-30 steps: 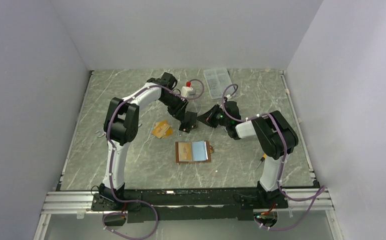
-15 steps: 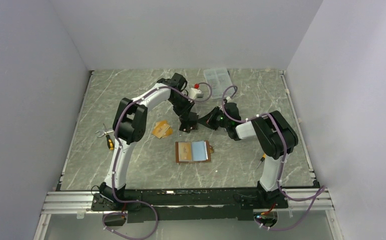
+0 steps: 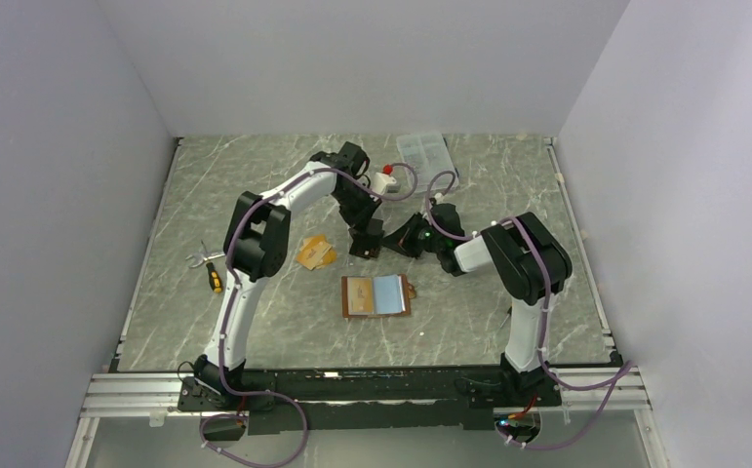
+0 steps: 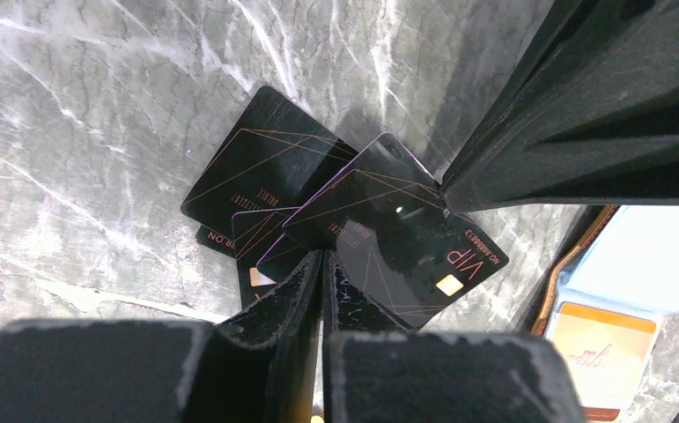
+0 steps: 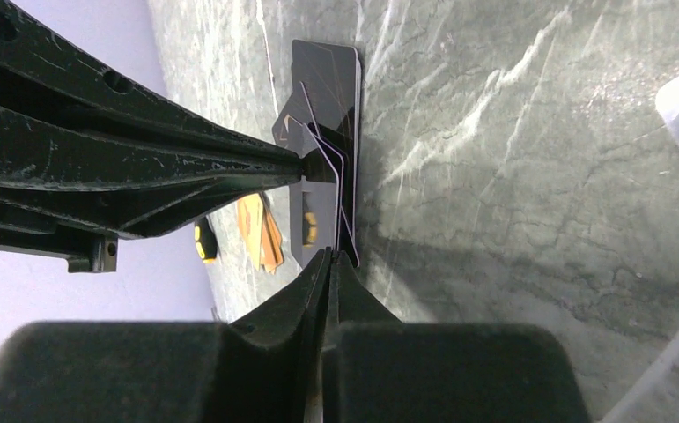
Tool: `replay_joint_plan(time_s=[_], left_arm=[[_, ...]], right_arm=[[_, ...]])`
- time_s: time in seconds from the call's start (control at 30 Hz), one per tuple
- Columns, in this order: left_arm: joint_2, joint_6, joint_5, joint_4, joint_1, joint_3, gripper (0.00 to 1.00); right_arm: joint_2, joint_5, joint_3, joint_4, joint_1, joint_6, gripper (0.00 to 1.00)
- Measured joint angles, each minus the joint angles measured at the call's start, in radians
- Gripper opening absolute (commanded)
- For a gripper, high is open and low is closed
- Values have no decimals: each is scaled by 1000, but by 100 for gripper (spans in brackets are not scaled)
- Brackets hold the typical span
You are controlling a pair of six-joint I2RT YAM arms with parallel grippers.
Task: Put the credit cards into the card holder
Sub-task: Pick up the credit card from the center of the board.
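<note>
Black cards (image 4: 353,220), several, fanned in a loose pile on grey marbled bench (image 3: 255,312), near far edge of wallet (image 3: 376,295); left gripper (image 4: 322,269) pinched tight on left edge of pile; right gripper (image 5: 331,257) with jaws together, tip against opposite edge of top card; wallet lying open and flat, orange card in one half, pale blue pocket in other; loose orange cards (image 3: 315,253) left of pile; screwdriver (image 3: 213,277) at far left.

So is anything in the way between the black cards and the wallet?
No, nothing visible. Only bare table lies between the black cards and the open card holder; the orange cards sit off to the side.
</note>
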State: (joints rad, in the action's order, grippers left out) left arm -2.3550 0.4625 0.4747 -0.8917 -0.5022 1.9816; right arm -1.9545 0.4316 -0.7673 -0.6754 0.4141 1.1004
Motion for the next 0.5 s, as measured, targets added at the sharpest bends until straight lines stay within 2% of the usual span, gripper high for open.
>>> replay_joint_plan(time_s=[0.27, 0.5], left_arm=[[-21, 16, 1, -36, -1, 37, 5], [-38, 32, 14, -63, -1, 68, 4]], right_arm=[[-12, 17, -7, -14, 7, 4, 17], [-37, 24, -9, -60, 15, 20, 22]])
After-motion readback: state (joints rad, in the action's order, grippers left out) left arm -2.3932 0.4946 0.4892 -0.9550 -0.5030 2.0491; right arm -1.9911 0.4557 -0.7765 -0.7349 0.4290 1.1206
